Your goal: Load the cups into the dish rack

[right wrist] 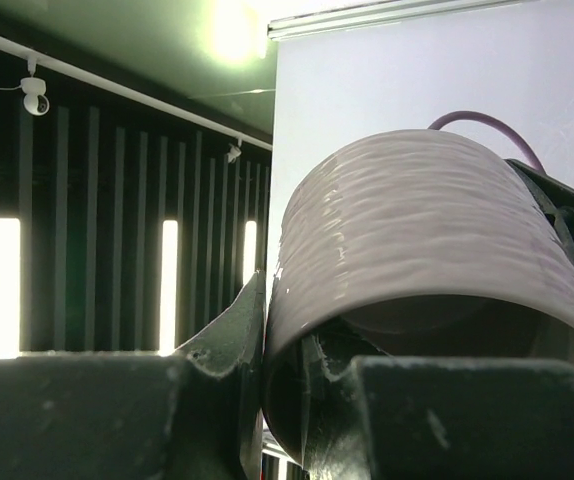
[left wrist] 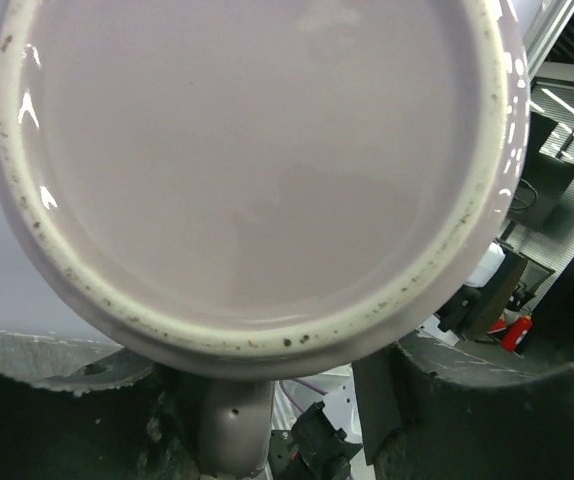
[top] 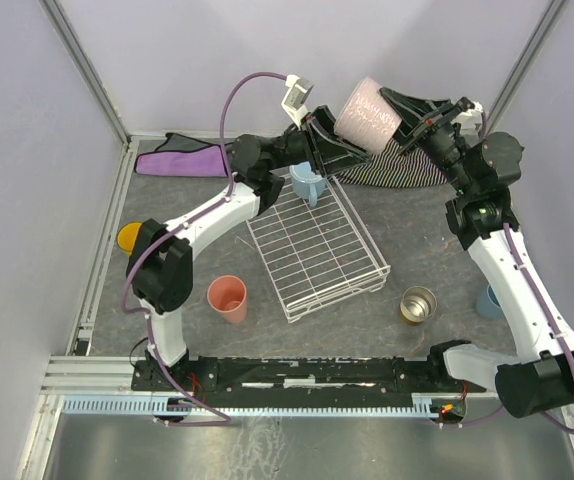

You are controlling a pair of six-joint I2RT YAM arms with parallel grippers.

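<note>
A pale pink mug (top: 369,114) hangs on its side in the air above the far end of the white dish rack (top: 317,245). My right gripper (top: 395,110) is shut on its rim, one finger inside and one outside (right wrist: 285,340). My left gripper (top: 339,140) faces the mug's base (left wrist: 257,170). Its jaws straddle the handle (left wrist: 232,430); the handle sits against one finger with a gap to the other. A light blue mug (top: 307,183) stands in the rack's far corner. On the table stand a salmon tumbler (top: 229,297), a metal cup (top: 418,304), a blue tumbler (top: 487,300) and a yellow mug (top: 130,238).
A purple cloth (top: 182,158) lies at the back left and a striped cloth (top: 397,168) at the back right, under the right arm. A metal frame rail (top: 107,240) runs along the table's left edge beside the yellow mug.
</note>
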